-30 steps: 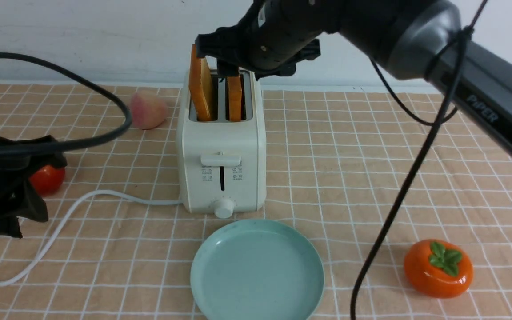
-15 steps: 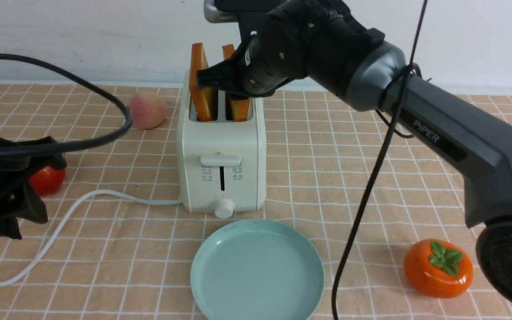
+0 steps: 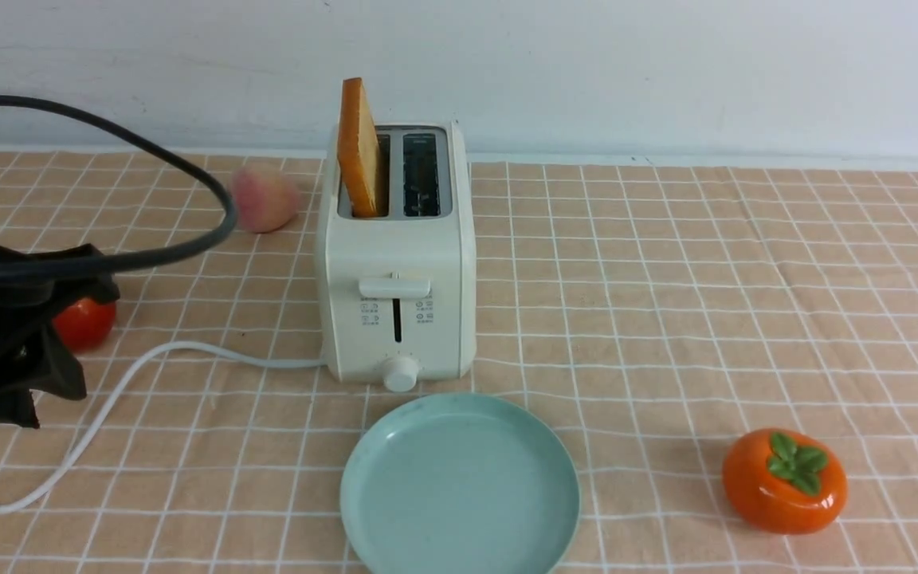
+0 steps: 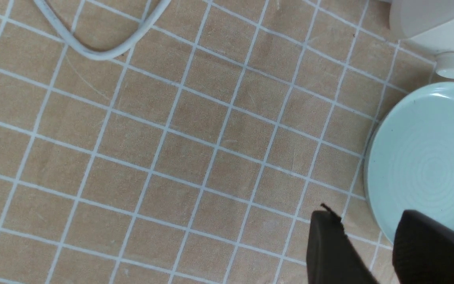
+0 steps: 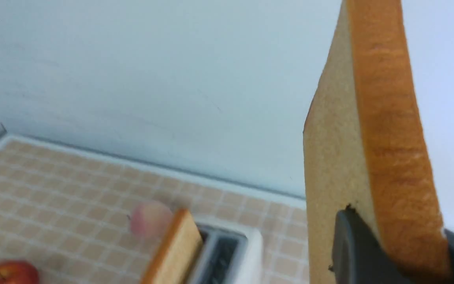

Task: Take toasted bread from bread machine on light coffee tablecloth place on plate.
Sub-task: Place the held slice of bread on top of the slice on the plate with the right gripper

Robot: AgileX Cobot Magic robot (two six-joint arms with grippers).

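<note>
**Step in hand: carry the lifted toast to the plate.**

1. Status. The right hand (image 5: 402, 252) pinches one toast slice (image 5: 384, 118) near its lower edge, with a finger on each face. The slice stands upright at the right of the right wrist view, well above the toaster (image 5: 254, 252). This hand is outside the front view.
2. The second slice (image 3: 359, 147) stands in the toaster's left slot, upper centre of the front view. The right slot is empty.
3. The plate (image 3: 459, 486) lies bare at lower centre, just in front of the toaster, on the tablecloth (image 3: 666, 303) that covers the counter.
4. The left hand (image 4: 365, 225) has its fingers spread and holds nothing. It sits at the lower right of the left wrist view, beside the plate rim.

**Recommended procedure (judgement).**

- Keep the pinch force constant. The grip takes only one edge, so the slice may pivot if swung quickly.
- Travel above the toaster top and clear of the second slice before descending.
- Centre the slice over the plate and tilt it toward flat.
- Part the fingers only when the slice is close to the plate surface, because a drop from height may let it slide over the rim.
- Bias the placement to one side to leave room for the second slice.
</note>
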